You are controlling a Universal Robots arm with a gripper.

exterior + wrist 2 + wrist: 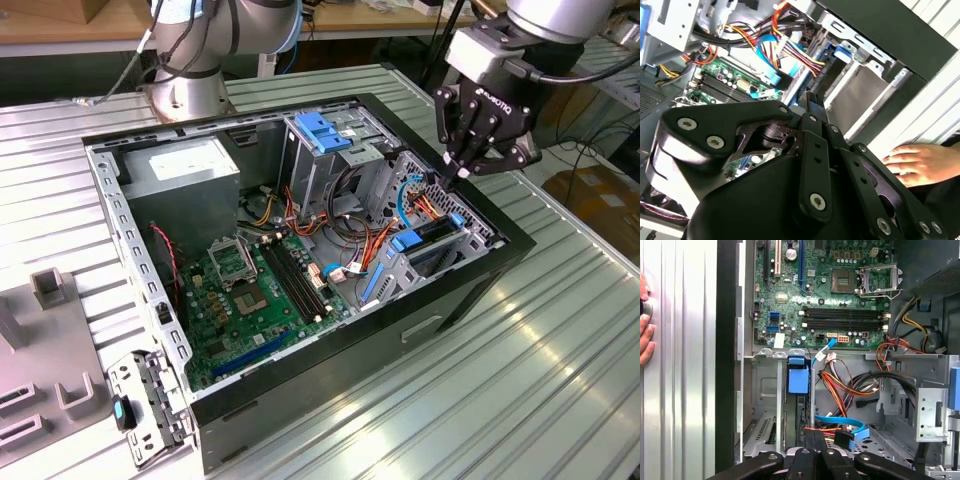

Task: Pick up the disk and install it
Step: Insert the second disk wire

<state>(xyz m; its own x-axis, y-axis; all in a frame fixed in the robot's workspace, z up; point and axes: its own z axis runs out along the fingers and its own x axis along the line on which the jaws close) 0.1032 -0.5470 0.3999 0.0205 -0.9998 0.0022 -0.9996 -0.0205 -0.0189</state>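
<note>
Because the disk looks only partly home, standing on edge in the drive bay at the corner of the computer case on the exterior view's right, with its blue edging showing at both ends, the main risk I judge is a skewed push: pressure on one end could jam it in the rails or leave it proud of the bay. Just beside the disk, towards the middle of the case, a blue flat cable and a bundle of orange and red wires crowd the space, and a finger coming down off line could snag them or pinch them against the metal. The gripper hangs just above the disk, close over the bay's upper edge, its fingers drawn together into a point with nothing between them; whether the tips touch the disk I cannot tell. Further inside lies the motherboard, well apart from the tool. Outside the case, in both wrist views, a person's hand rests on the ribbed metal table near the case wall, so a sudden swing of the arm outward could reach it
</note>
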